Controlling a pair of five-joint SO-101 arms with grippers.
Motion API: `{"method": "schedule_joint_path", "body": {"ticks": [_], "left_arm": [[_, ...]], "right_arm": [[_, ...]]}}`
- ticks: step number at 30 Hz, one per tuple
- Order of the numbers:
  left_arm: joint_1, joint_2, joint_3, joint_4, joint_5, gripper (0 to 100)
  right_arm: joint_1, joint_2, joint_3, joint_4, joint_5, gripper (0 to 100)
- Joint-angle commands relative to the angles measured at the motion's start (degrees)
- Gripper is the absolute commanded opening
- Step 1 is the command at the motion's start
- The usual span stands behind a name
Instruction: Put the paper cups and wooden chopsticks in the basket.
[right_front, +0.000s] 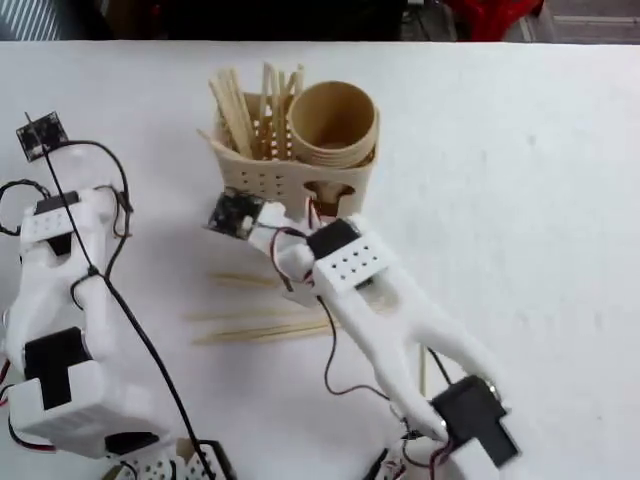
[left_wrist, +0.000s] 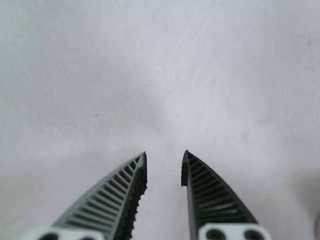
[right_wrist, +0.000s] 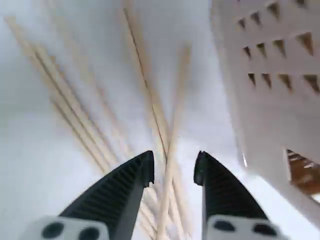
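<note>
Basket: the cream plastic basket with holes (right_front: 262, 182) stood at the far middle, holding brown paper cups (right_front: 332, 125) and some wooden chopsticks (right_front: 240, 110).
Loose sticks: more thin wooden sticks (right_front: 260, 328) lay flat on its near side.
Right gripper (right_wrist: 173, 165): was low over them, jaws a little open around one stick, pinching nothing.
Left gripper (left_wrist: 165, 160): was far left over bare table, jaws a little open, empty.
Risk: the jaws might grab crossed sticks or bump the basket beside them.
Surface: smooth white table (right_front: 520, 200); sticks could slide.
Room: was dark past the far edge.
</note>
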Motion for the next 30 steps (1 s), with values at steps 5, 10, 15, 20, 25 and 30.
{"method": "schedule_joint_path", "body": {"ticks": [5,10,15,20,25,30], "left_arm": [[0.6,-0.2,-0.6,-1.1,0.5,13],[0.7,-0.2,-0.8,-1.1,0.5,13],[0.7,-0.2,-0.8,-1.1,0.5,13],[0.7,-0.2,-0.6,-1.1,0.5,13],[0.7,-0.2,-0.5,-1.1,0.5,13],[0.7,-0.2,-0.5,-1.1,0.5,13]], "right_arm": [[3.6,9.5,0.4,-9.6,3.6,14.4],[3.3,11.7,0.4,-10.2,3.6,14.2],[3.4,12.4,0.6,-9.9,3.8,13.2],[3.4,12.4,0.8,-9.7,3.5,1.7],[3.6,8.7,-0.2,-7.1,-0.1,1.7],[2.5,-4.9,-0.5,-3.2,-2.9,1.6]]}}
